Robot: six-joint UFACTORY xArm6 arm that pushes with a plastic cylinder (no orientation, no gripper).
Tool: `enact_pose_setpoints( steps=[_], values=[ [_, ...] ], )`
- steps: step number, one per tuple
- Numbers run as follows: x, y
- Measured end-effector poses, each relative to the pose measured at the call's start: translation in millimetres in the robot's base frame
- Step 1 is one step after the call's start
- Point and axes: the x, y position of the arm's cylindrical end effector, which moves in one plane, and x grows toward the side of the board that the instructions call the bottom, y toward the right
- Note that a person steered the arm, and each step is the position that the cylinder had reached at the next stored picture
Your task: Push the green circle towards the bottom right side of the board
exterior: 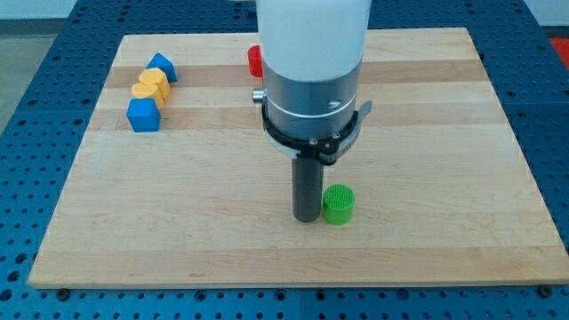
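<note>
The green circle [338,204] is a short green cylinder standing on the wooden board [178,222], a little right of the middle and near the view's bottom. My tip [308,217] is the lower end of the dark rod. It stands right at the green circle's left side, touching or nearly touching it. The arm's white and grey body hangs above it and hides the board behind.
A blue block [143,115], two yellow blocks [151,84] and another blue block [162,67] cluster at the view's upper left. A red block [254,60] shows partly behind the arm at the top. A blue perforated table surrounds the board.
</note>
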Motion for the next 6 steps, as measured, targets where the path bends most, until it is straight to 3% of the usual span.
enact_pose_setpoints(
  steps=[1, 3, 4, 6],
  values=[
    [-5, 70],
    [-52, 91],
    [-23, 144],
    [-15, 75]
  ],
)
